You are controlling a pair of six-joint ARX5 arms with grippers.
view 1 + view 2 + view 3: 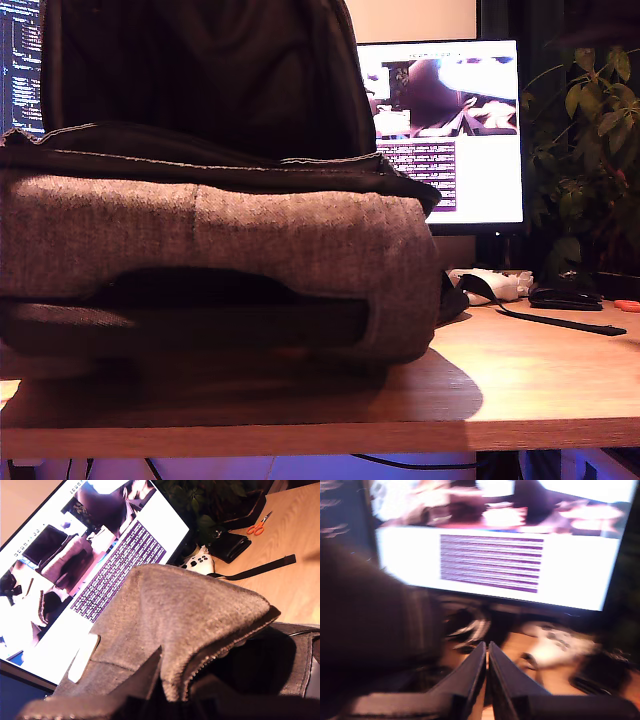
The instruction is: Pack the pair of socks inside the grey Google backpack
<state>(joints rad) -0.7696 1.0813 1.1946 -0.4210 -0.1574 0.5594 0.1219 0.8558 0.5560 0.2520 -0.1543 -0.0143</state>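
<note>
Exterior view: grey backpack [290, 240] on wooden desk [540, 385].

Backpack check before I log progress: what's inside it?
Only dark lining shows through the grey backpack's open top. No socks are visible; the compartment's depths are hidden by its front wall.
</note>
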